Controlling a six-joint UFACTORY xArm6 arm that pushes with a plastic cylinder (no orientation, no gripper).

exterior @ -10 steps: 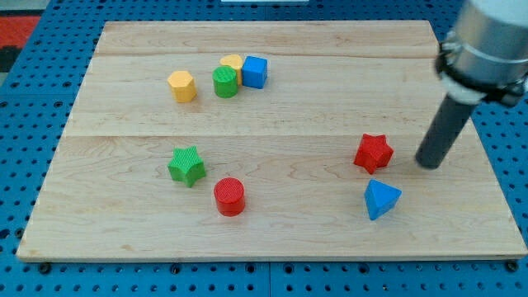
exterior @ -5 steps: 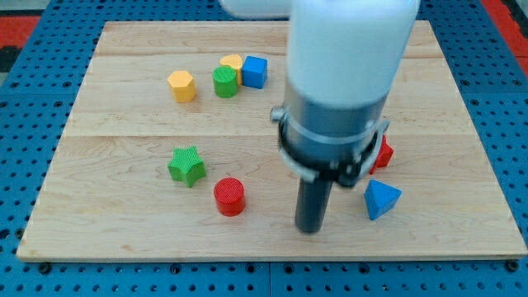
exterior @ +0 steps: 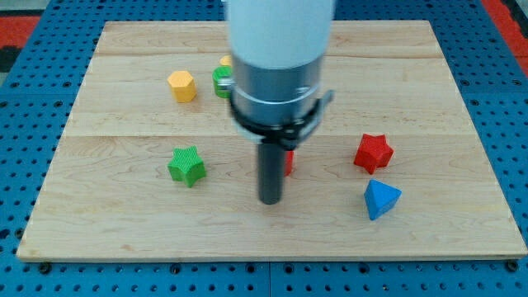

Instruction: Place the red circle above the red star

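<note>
Camera view: the arm fills the middle of the frame, its pale upper body cut off by the view's top edge, and it hides a good part of the wooden board (exterior: 462, 99). My tip (exterior: 270, 200) is the bare end of a dark rod; it has no jaws and holds nothing, only resting on the board.

Taking the red star (exterior: 374, 153) as the landmark: it sits on the board's right half, fully in sight. To its left, my tip stands a little lower in the view. The red circle (exterior: 289, 161) shows only as a thin red sliver at the rod's right edge, between the rod and the red star and just above my tip; its shape cannot be made out here, and whether the rod touches it cannot be told.

Just below the red star lies a blue block (exterior: 380, 199), pyramid-like. Far to the star's left is a green star (exterior: 186, 166). Up and to the left of the red star, a yellow block (exterior: 181, 85) stands clear, while a green block (exterior: 221, 81) and another yellow one (exterior: 226, 61) are partly hidden by the arm.
</note>
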